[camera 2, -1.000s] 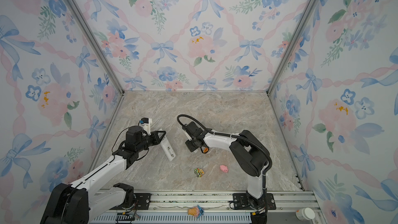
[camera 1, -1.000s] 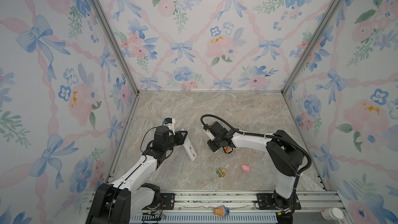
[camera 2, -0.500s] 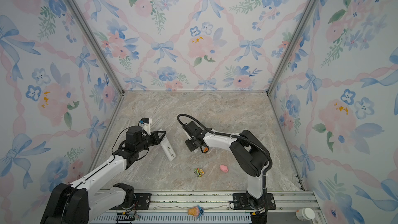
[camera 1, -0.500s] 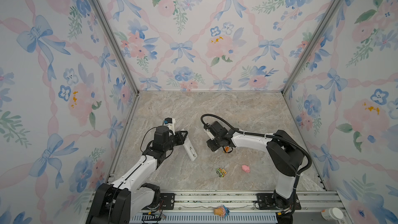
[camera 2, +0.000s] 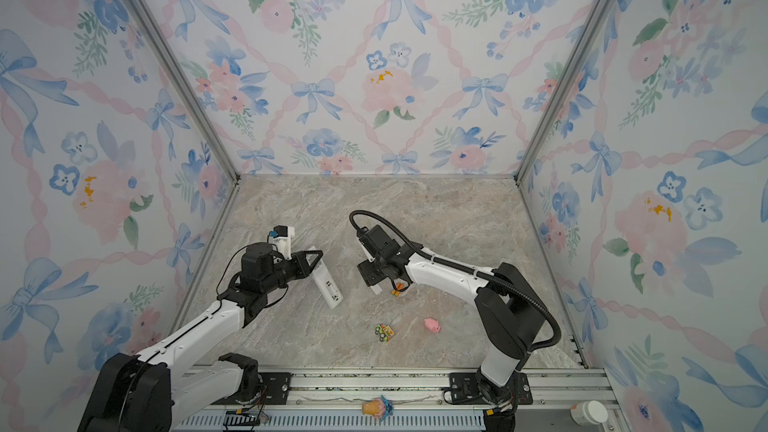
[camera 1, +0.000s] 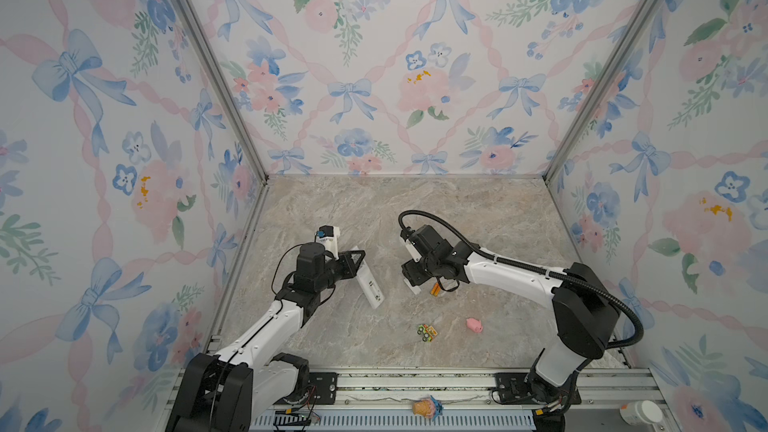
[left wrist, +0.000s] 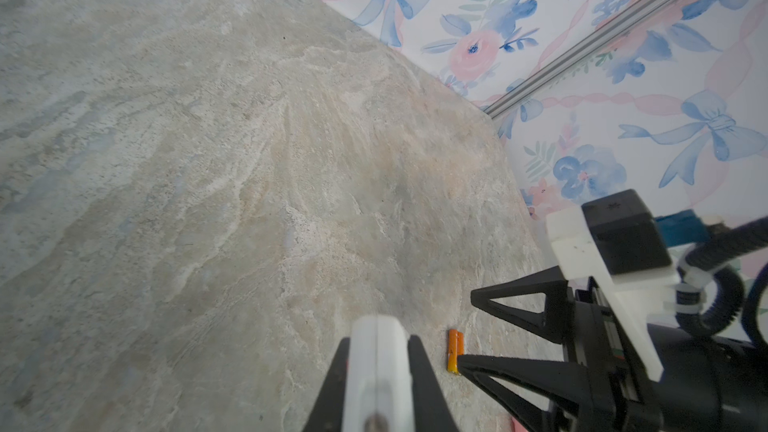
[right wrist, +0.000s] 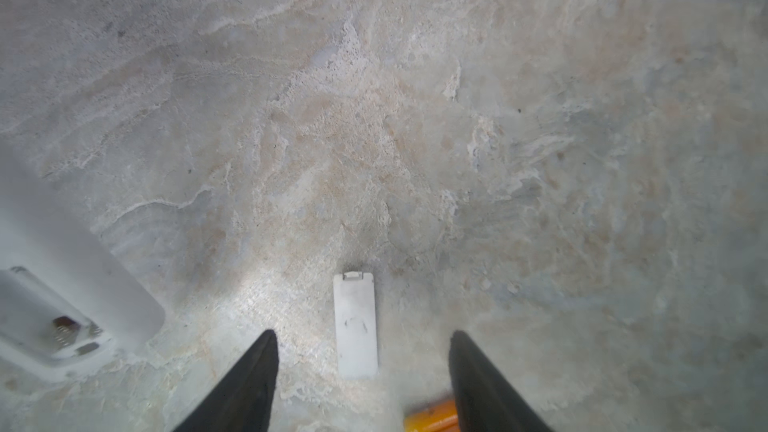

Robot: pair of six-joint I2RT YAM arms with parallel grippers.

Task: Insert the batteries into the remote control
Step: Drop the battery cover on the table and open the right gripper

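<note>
Right wrist view: right gripper (right wrist: pixel 362 334) has its jaws spread wide with nothing held. A white battery cover (right wrist: pixel 356 326) lies flat on the marble table (right wrist: pixel 415 97) between the fingers. Its long axis runs the way the fingers point, and its clip end is away from the gripper. The batteries (right wrist: pixel 430 419) are orange and lie flat on the table against the inner side of one finger, partly cut off by the frame edge. Out past the other finger is the remote control (right wrist: pixel 62 313), back side up, with the battery bay open and a spring contact showing in it.

Left wrist view: left gripper (left wrist: pixel 379 340) is clamped on one end of the remote, which sticks straight out between the fingers. Past it the two batteries lie side by side, touching, with their long axes parallel.

In both top views the remote's long axis runs diagonally from the left gripper's tips toward the front rail, with the free end pointing away from the gripper and the open bay near that end. Can't tell if the free end touches the table.

Further from both grippers, toward the rail, are a toy car (camera 1: pixel 427 332) and a pink pig (camera 1: pixel 473 324), well apart from the batteries.
</note>
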